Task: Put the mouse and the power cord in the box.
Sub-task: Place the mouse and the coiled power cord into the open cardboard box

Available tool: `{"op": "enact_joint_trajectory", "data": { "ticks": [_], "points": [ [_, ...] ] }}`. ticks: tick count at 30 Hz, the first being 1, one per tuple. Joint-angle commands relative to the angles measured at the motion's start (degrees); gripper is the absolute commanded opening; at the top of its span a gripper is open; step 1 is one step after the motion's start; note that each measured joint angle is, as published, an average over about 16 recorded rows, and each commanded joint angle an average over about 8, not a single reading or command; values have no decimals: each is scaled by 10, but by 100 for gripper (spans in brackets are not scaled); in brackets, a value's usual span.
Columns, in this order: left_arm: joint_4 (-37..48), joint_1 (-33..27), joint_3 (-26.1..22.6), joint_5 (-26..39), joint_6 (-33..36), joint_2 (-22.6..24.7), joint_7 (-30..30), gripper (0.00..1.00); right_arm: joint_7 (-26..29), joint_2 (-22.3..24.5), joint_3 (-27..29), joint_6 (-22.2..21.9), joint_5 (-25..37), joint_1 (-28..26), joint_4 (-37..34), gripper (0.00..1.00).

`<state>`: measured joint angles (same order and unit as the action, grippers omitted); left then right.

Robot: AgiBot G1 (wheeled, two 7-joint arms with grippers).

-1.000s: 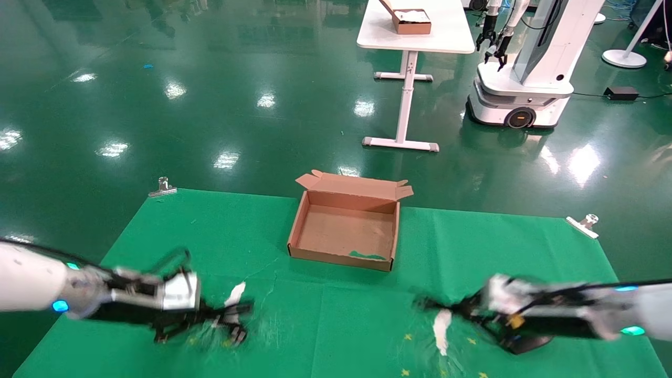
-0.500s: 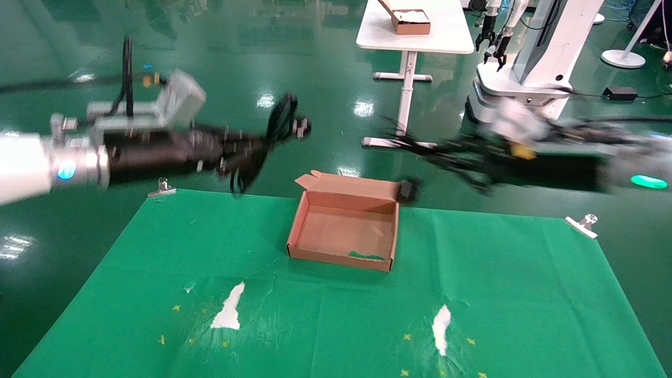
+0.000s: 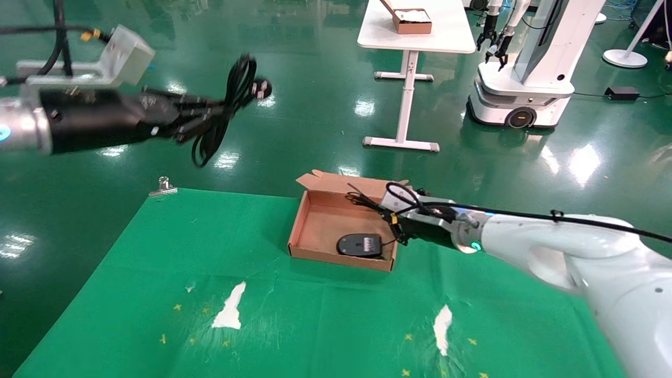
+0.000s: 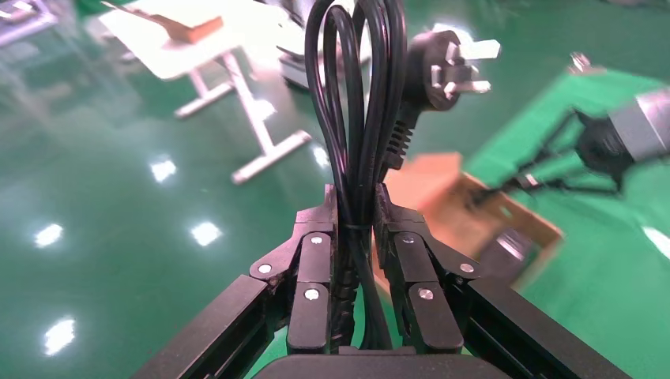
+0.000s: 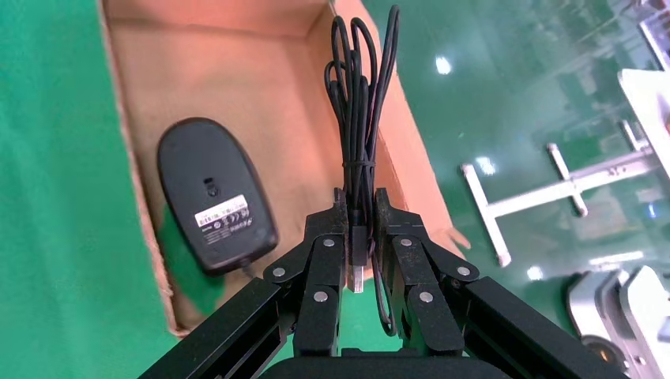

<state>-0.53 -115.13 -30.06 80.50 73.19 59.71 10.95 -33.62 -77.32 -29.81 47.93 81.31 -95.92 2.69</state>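
Note:
The box [image 3: 321,226] sits open at the far middle of the green cloth, lid flap toward the back. Inside it, near the front wall, the black mouse [image 3: 359,244] lies underside up, its label showing [image 5: 213,193]. My right gripper [image 3: 392,216] hovers at the box's right wall [image 5: 403,134], shut [image 5: 359,197] on the mouse's bundled thin cable [image 5: 359,95]. My left gripper [image 3: 207,113] is raised high off to the left, above the floor, shut [image 4: 355,201] on the looped power cord [image 4: 355,87]; its pronged plug [image 4: 454,67] sticks out beyond the loops.
The green cloth [image 3: 210,252] has two torn white patches near its front, and metal clips [image 3: 164,186] at its back corners. Behind stand a white table [image 3: 420,34] with a smaller brown box [image 3: 412,22] and another robot [image 3: 530,63].
Both arms rose from the cloth's front with their loads. The right arm then came down and set the mouse into the box. The left arm swung up and left with the cord.

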Motion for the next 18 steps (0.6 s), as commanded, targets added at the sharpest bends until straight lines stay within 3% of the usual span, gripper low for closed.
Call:
{"op": "enact_joint_trajectory", "data": {
  "ticks": [1, 11, 18],
  "points": [
    [1, -1, -5, 7, 24, -14, -1, 0, 1, -3, -3, 2, 3, 13, 6, 98],
    [-28, 11, -30, 43, 41, -12, 29, 0, -10, -1, 1, 38, -19, 11, 39, 100],
    [-53, 36, -56, 81, -26, 54, 60, 0, -42, 20, 8, 7, -32, -17, 29, 100]
  ]
}}
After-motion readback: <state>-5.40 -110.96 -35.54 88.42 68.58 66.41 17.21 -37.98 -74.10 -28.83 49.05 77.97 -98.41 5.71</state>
